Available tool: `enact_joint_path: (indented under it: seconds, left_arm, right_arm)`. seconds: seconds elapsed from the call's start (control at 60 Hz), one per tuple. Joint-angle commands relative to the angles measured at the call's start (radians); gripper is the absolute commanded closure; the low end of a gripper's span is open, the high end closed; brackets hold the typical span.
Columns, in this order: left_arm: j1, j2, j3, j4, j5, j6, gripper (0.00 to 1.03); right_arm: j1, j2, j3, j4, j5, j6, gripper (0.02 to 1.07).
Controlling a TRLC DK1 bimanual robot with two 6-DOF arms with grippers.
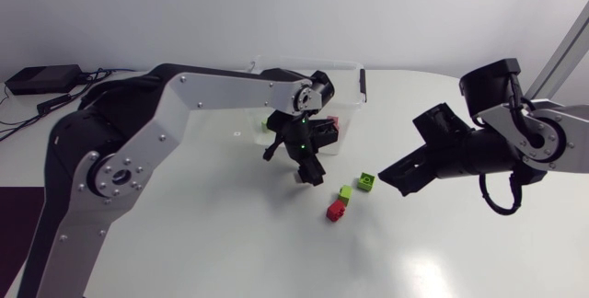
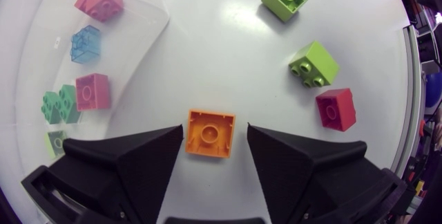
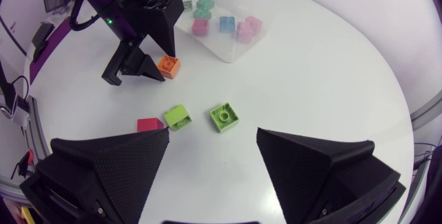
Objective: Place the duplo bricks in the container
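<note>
Three duplo bricks (image 1: pixel 345 191) lie loose on the table (image 1: pixel 230 243) in the head view, just beside the left gripper (image 1: pixel 311 175) and near the container (image 1: pixel 348 85).

In the left wrist view an orange brick (image 2: pixel 210 133), underside up, sits between spread fingers (image 2: pixel 138 162), not yet pinched. It is likely light, rigid, slick plastic, best squeezed across its flat side walls.

In the right wrist view the right gripper (image 3: pixel 213 137) hangs spread and empty.

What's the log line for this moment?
left tool open around orange brick | right tool open, empty | container holds bricks
</note>
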Motion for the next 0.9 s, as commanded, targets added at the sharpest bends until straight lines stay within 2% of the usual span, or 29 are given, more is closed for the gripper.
enact_joint_path:
  seconds: [0.0, 0.117, 0.3, 0.65, 0.767, 0.883]
  left_arm:
    - [-0.015, 0.054, 0.047, -0.049, -0.004, 0.018, 0.59]
    - [-0.026, 0.07, 0.044, -0.066, -0.005, 0.025, 0.76]
    - [-0.041, 0.005, -0.041, -0.063, -0.005, 0.033, 0.77]
    - [-0.056, -0.277, -0.235, -0.02, 0.005, 0.022, 0.77]
    - [-0.05, -0.369, -0.225, -0.021, 0.005, 0.022, 0.77]
    - [-0.019, -0.426, -0.146, -0.021, 0.005, 0.013, 0.77]
  right_arm:
    - [-0.004, 0.019, -0.03, -0.01, -0.004, -0.027, 0.15]
    - [-0.005, 0.022, -0.033, -0.01, -0.004, -0.033, 0.15]
    - [-0.008, 0.049, -0.03, -0.006, -0.002, -0.047, 0.15]
    - [-0.012, 0.121, -0.035, 0.039, 0.003, -0.061, 0.15]
    - [-0.012, 0.12, -0.035, 0.037, 0.004, -0.059, 0.15]
    - [-0.01, 0.115, -0.035, 0.033, 0.004, -0.058, 0.15]
